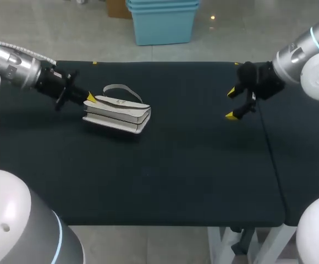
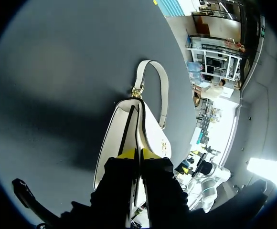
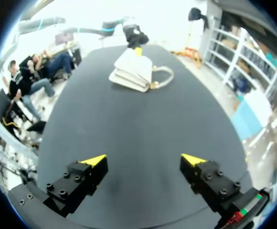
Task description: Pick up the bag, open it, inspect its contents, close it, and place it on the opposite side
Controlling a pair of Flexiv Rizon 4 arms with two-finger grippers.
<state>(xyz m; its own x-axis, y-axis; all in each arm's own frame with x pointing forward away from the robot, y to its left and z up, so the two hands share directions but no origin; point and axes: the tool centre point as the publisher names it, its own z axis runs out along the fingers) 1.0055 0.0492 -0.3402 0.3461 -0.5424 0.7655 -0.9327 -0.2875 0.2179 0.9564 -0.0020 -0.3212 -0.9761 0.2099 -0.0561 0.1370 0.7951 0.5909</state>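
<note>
The white bag (image 1: 117,114) is held just above the table's (image 1: 176,176) left; the left fingers (image 2: 126,154), nearly together, seem to pinch its flap edge; the right fingers (image 3: 94,160) gape empty; probably light, boxy and fairly stiff, best lifted by its handle (image 2: 163,90).

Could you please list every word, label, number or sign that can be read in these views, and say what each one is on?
No text can be read in any view.
The white bag carries a small gold mark on one side, too small to read.
The black table shows no print.
</note>
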